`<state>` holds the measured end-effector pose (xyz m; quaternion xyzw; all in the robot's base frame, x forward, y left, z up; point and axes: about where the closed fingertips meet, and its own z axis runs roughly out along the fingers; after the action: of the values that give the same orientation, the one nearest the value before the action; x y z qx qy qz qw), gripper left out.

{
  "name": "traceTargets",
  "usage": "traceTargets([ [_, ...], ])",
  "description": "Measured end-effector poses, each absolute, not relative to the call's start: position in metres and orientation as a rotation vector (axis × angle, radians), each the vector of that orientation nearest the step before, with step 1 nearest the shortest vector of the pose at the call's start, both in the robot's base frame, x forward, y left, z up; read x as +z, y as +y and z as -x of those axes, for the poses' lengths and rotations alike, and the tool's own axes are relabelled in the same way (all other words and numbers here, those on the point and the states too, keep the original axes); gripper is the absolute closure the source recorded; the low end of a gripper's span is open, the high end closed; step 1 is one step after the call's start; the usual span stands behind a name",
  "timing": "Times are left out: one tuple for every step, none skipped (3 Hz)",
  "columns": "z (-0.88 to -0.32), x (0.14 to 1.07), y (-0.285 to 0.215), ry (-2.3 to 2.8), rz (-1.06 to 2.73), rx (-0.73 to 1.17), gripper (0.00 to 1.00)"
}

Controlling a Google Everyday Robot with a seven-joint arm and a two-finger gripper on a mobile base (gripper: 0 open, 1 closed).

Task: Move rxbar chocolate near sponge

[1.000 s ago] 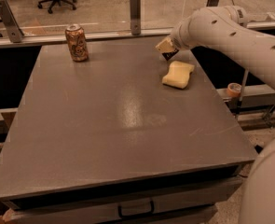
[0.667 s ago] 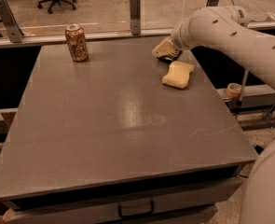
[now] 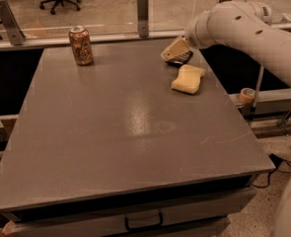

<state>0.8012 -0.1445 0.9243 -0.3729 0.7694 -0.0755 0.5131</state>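
Grey table (image 3: 110, 132), far right: tool (image 3: 169, 53) over half-hidden rxbar chocolate (image 3: 183, 59), beside sponge (image 3: 188, 79)

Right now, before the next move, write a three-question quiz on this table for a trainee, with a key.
1. True or false: the can stands upright near the far left corner of the table.
2. Pick one. The sponge lies: (a) against the can; (b) near the table's right edge, just nearer the camera than the tool; (c) at the table's front edge.
3. What dark, flat thing shows partly from under the tool?

Key: 1 true. 2 b. 3 the rxbar chocolate.
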Motion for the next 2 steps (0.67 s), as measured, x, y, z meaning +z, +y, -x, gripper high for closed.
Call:
traceTargets([
  [-0.771,1.005,-0.173,1.711,0.872,-0.065,0.0],
  [-0.734,1.079,-0.206,1.57,0.886,-0.036,0.0],
])
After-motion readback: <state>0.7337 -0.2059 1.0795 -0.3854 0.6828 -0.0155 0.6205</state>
